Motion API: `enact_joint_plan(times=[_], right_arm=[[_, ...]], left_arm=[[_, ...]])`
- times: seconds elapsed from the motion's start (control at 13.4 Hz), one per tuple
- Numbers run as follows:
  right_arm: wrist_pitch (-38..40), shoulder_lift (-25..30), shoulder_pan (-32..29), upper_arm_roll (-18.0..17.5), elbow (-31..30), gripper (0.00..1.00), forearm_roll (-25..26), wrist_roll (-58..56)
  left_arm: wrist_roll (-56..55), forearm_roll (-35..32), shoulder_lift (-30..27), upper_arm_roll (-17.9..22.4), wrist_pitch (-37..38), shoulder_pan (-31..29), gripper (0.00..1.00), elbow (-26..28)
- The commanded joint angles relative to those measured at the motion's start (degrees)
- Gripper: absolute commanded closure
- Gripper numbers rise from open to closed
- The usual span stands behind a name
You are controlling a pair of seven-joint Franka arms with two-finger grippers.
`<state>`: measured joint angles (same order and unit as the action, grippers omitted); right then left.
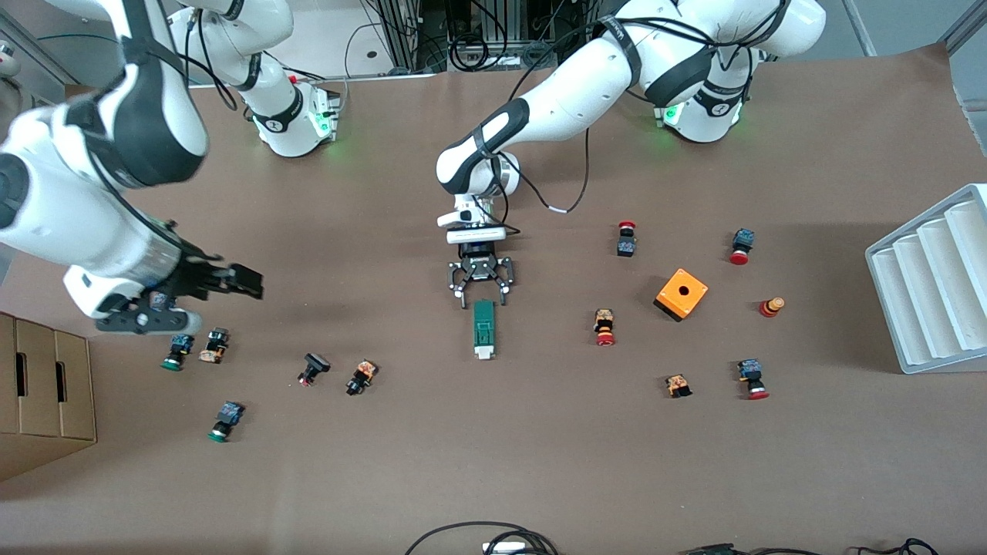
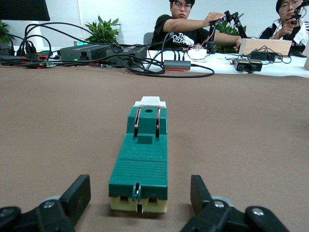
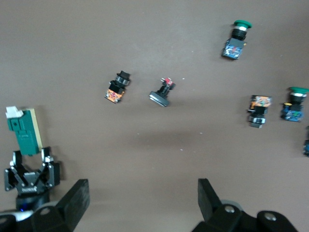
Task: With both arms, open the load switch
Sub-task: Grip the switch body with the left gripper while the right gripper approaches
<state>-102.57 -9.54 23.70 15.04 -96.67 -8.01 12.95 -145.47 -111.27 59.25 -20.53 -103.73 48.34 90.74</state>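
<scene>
Left pincer (image 1: 482, 297) spread astride load switch (image 1: 483, 329) end, no legible lettering, right pincer (image 1: 231, 279) released, moving aloft

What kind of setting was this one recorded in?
Probably a robotics lab: two white jointed arms work over a brown-covered table strewn with push-buttons, and the left wrist view shows seated people handling devices at a cable-laden bench.

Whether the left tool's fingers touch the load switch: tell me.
Apart. The left wrist view shows bare table between each of the left tool's fingers and the load switch's sides; the fingers flank its near end without contact.
</scene>
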Motion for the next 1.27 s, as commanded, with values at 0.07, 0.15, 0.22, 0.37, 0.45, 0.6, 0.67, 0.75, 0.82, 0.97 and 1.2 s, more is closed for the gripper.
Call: enact_joint_plan(times=[0.07,0.15,0.22,0.37,0.45,0.6,0.67,0.75,0.82,0.97,1.2], right_arm=[[0.45,-8.2,3.54,0.43,8.59,0.0,-2.01,10.31],[0.45,-10.48,4.68,0.43,10.69,0.0,-3.75,13.74],[0.45,-12.85,5.12,0.43,13.06,0.0,-5.68,17.34],[-2.7,-16.64,6.09,0.34,15.8,0.0,-7.98,22.28],[-4.46,-17.79,7.23,0.34,16.07,0.0,-8.42,23.77],[-6.92,-19.37,9.25,0.34,16.16,0.0,-8.52,29.21],[-8.16,-20.08,10.39,0.34,16.16,0.0,-8.6,32.02],[-9.3,-20.78,11.62,0.34,16.16,0.0,-8.6,34.66],[-10.79,-21.66,12.59,0.34,16.16,0.0,-8.6,37.82],[-13.17,-24.02,14.87,0.34,17.21,0.0,-8.6,44.06],[-15.97,-29.12,16.9,-0.18,21.52,0.0,-11.65,55.22]], left_arm=[[0.71,0.7,0.69,0.4,-0.15,0.62,0.26,-2.06],[0.8,0.61,0.78,0.4,-0.15,0.62,0.28,-1.97],[0.71,0.53,0.78,0.4,-0.15,0.62,0.28,-1.97],[0.71,0.44,1.39,0.4,-0.15,0.62,0.3,-1.97],[0.8,0.35,1.74,0.4,-0.15,0.62,0.31,-1.97],[0.71,0.35,1.83,0.4,-0.15,0.62,0.32,-2.06],[0.71,0.44,1.83,0.4,-0.07,0.62,0.33,-2.06],[0.71,0.44,1.83,0.4,-0.07,0.62,0.37,-2.06],[0.71,0.44,1.83,0.4,-0.07,0.62,0.38,-2.06],[0.8,0.44,1.83,0.4,0.02,0.62,0.42,-2.06],[0.8,0.35,1.83,0.4,0.02,0.62,0.46,-1.97]])
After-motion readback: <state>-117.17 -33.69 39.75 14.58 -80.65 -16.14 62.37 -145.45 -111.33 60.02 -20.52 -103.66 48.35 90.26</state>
